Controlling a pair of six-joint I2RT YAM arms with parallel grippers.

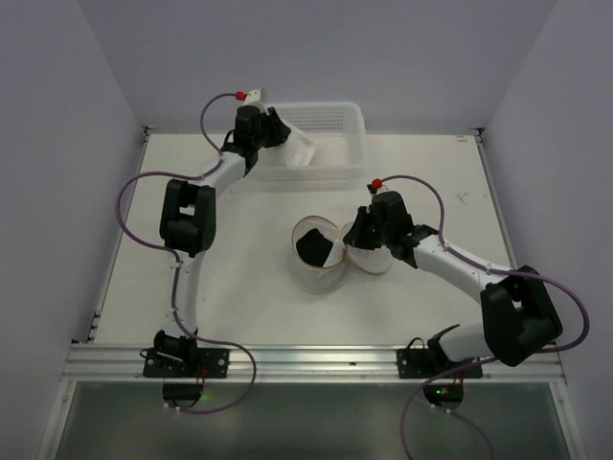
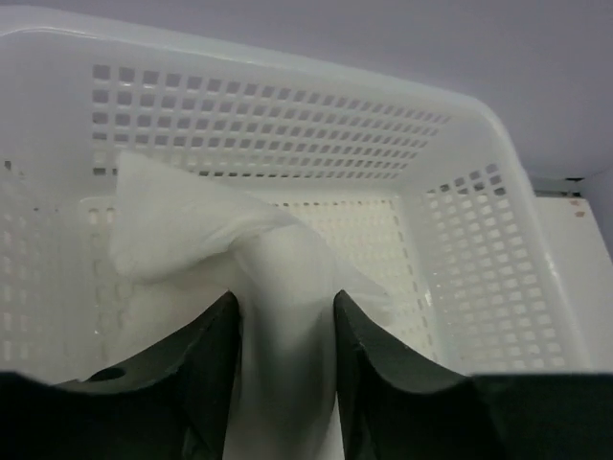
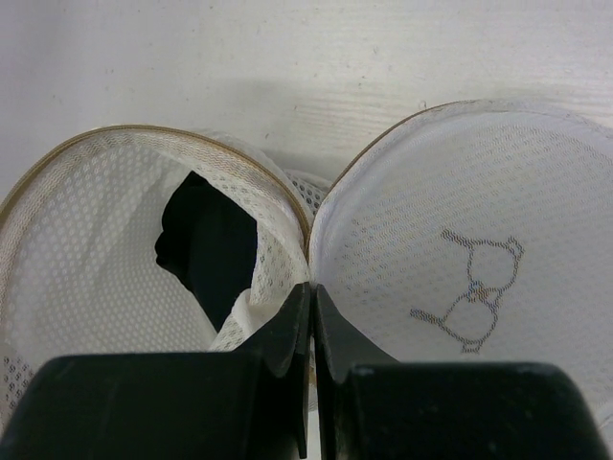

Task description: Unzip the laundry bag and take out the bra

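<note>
The round mesh laundry bag (image 1: 330, 275) lies unzipped at mid-table, its lid (image 1: 374, 263) folded open to the right. A black item (image 1: 314, 247) sits inside it. In the right wrist view the bag body (image 3: 86, 278), the black item (image 3: 206, 249) and the lid's bra icon (image 3: 474, 292) all show. My right gripper (image 1: 352, 235) (image 3: 312, 292) is shut on the mesh where the lid meets the body. My left gripper (image 1: 278, 134) (image 2: 285, 307) holds a white padded garment (image 2: 192, 225) (image 1: 299, 150) between its fingers over the basket.
A white perforated plastic basket (image 1: 354, 144) (image 2: 460, 220) stands at the back of the table. White walls close in the table on three sides. An aluminium rail runs along the near edge by the arm bases.
</note>
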